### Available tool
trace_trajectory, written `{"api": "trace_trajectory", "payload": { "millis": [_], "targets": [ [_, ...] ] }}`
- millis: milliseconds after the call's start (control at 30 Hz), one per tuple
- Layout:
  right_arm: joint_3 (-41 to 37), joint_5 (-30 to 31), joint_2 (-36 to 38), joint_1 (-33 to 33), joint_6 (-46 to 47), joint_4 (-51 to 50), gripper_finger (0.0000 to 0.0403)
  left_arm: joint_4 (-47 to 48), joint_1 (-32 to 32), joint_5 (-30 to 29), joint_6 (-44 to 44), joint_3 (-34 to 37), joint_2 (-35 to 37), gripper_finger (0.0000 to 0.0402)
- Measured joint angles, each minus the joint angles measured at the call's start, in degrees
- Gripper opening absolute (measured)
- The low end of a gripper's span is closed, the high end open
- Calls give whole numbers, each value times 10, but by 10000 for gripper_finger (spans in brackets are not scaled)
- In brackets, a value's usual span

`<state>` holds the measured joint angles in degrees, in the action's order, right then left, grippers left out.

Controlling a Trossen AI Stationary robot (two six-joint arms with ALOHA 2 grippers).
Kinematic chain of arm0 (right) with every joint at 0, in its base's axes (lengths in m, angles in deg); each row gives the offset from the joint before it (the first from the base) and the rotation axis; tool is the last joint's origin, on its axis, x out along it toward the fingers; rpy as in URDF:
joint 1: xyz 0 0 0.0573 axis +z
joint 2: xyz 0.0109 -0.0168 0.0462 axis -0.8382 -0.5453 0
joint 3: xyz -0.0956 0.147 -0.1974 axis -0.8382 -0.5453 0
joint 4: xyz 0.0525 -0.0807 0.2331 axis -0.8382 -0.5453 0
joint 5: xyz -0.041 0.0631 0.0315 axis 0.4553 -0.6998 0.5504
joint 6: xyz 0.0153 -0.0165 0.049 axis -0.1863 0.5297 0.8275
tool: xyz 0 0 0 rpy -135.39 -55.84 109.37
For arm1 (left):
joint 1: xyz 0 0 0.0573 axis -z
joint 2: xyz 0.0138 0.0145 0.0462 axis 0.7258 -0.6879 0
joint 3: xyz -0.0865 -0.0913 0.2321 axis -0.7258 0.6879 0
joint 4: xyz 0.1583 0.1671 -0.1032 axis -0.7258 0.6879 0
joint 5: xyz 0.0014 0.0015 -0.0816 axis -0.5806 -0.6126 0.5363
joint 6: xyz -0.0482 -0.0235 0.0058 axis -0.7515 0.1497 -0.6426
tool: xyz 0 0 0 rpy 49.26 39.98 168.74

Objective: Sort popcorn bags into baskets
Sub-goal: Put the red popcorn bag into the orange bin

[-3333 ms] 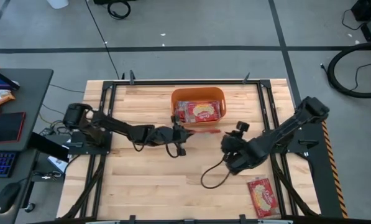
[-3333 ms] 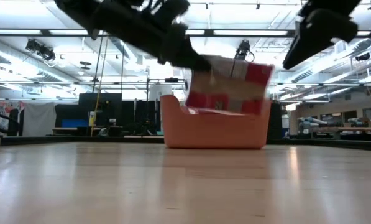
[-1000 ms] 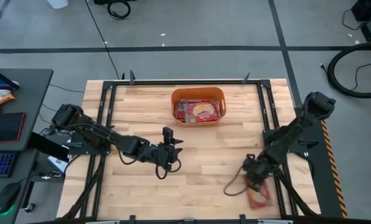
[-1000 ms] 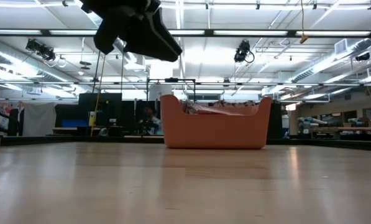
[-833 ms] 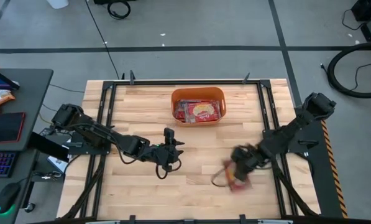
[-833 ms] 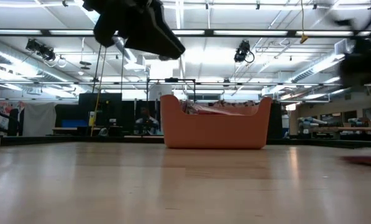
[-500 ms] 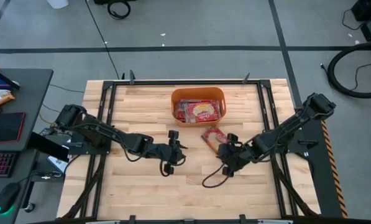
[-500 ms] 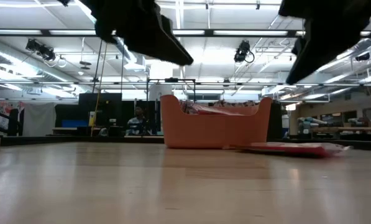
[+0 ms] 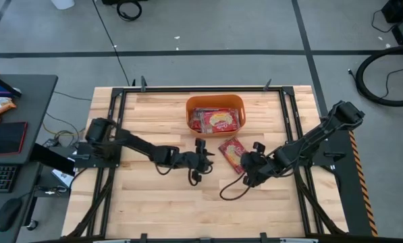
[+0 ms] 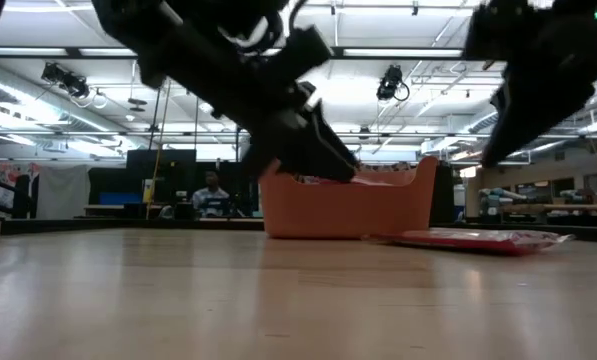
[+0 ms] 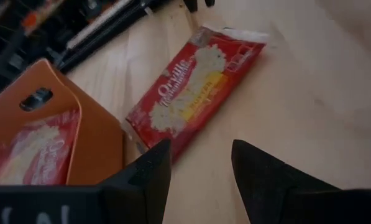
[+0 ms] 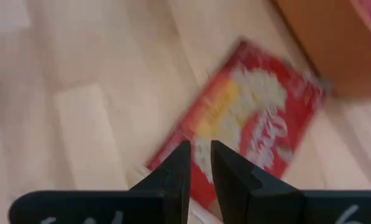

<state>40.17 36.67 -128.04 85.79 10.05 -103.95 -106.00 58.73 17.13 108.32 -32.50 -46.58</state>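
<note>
The wooden bench (image 9: 154, 196) carries everything, with both dark arms reaching in toward its middle.

The orange basket (image 9: 215, 115) stands at the far side of the bench, beyond both pincers. Inside it lie popcorn bags (image 9: 215, 121), picture faces up; in the low view their edges show just above the rim. The left wrist view shows the basket's orange wall (image 11: 92, 134) off to the left of the left pincer, with one bag (image 11: 30, 149) in it.

One more popcorn bag (image 9: 232, 154) lies flat on the bench just in front of the basket, picture face up, tilted at an angle. It sits between the two pincers: just to the right of the left one and just to the left of the right one. In the low view it lies flat (image 10: 478, 240) beside the basket's base (image 10: 348, 205).

The left pincer (image 9: 204, 154) hovers just beside the loose bag, its fingers spread moderately apart and holding nothing; the bag (image 11: 191, 93) lies just ahead of the fingertips.

The right pincer (image 9: 249, 165) sits close to the bag's other side. Its fingers are nearly together, leaving only a narrow gap, and grip nothing; the bag (image 12: 260, 130) lies just past their tips.
</note>
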Motion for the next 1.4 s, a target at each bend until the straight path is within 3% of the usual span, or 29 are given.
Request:
{"api": "trace_trajectory", "payload": {
  "millis": [167,400,500,833,1400],
  "targets": [
    [-43,-21,0,-18,78,-23,67,-44,-18,0,28,-14,-48,172],
    [-89,-13,1,-68,162,-87,67,53,-25,-1,15,-80,-78,172],
    [-117,-17,1,-88,131,-44,67,55,-24,0,32,-89,-84,172],
    [-173,-74,1,-110,-45,275,67,77,-13,2,180,-88,-107,172],
    [-166,-88,1,-108,1,246,67,92,-9,-15,330,-89,-107,172]
  ]
}}
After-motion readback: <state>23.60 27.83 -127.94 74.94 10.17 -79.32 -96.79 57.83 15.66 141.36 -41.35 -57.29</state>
